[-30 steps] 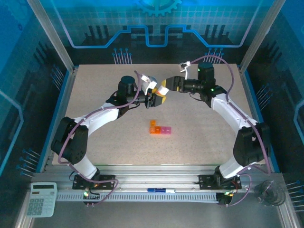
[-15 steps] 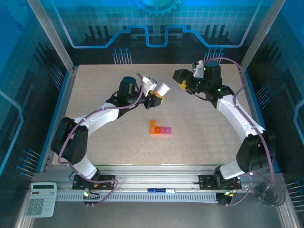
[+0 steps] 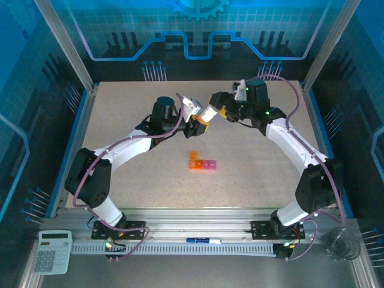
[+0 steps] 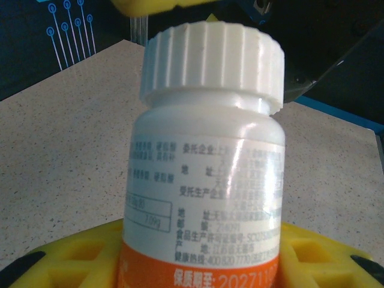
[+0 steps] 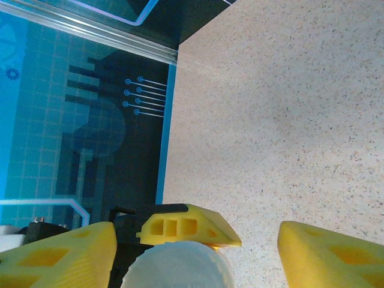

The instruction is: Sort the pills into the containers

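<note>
My left gripper (image 3: pixel 198 123) is shut on a white bottle (image 3: pixel 207 113) with a ribbed cap (image 4: pixel 213 60), held above the table. Its yellow fingers (image 4: pixel 78 258) clamp the orange lower part of the bottle (image 4: pixel 204 180). My right gripper (image 3: pixel 217 108) stands open around the cap (image 5: pixel 177 267). One of its fingers (image 5: pixel 60 255) is close to the cap, and the other (image 5: pixel 330 252) is well apart from it. The containers (image 3: pixel 202 162), orange compartments and pink ones, lie on the table in front of both grippers. The pills are out of view.
The speckled table (image 3: pixel 252 174) is walled by an aluminium frame (image 3: pixel 66 48) and blue panels. A calculator (image 3: pixel 51 252), a pen (image 3: pixel 201 241) and a glass (image 3: pixel 339 245) lie off the table along the near rail.
The right gripper pulled back from the bottle's cap half a second ago and has come back over it, with its jaws narrower. The left gripper holds the bottle still.
</note>
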Motion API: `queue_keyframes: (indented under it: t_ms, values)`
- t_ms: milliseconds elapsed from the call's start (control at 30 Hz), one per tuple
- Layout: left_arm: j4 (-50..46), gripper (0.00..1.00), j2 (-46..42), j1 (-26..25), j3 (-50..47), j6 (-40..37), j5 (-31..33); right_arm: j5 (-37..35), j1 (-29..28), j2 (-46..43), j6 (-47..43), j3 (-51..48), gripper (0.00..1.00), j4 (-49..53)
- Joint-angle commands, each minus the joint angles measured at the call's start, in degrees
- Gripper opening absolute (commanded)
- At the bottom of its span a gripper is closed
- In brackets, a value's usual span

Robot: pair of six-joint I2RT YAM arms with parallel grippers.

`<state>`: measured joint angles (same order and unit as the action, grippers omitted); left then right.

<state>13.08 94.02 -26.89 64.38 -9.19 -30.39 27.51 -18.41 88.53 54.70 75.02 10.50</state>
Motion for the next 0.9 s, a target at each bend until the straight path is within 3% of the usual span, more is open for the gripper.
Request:
queue_keyframes:
  t_ms: [0, 233, 467, 667, 767, 867]
  values:
    - [-0.4, 0.00, 0.0, -0.5, 1.9, -1.3, 0.2, 1.1, -0.7, 0.9, 0.2, 1.7, 0.68, -0.3]
    - [0.3, 0.00, 0.5, -0.6, 2.1, 0.2, 0.2, 2.6, -1.3, 0.7, -1.2, 1.3, 0.50, 0.3]
    - [0.6, 0.00, 0.7, -0.4, 2.2, 1.5, -0.6, 6.8, -0.8, 1.6, -6.5, 1.9, 0.45, 1.2]
    - [0.7, 0.00, -0.3, 0.1, 2.6, 4.1, -5.8, 18.8, 3.1, 3.1, -12.9, -1.5, 0.44, -12.5]
    - [1.6, 0.00, -0.8, 0.3, 2.5, 6.2, -8.3, 26.2, 5.3, 4.1, -8.2, -5.0, 0.44, -25.0]
    - [2.0, 0.00, -1.2, 0.4, 2.3, 6.9, -8.6, 28.9, 5.6, 4.6, -4.2, -5.7, 0.47, -32.2]
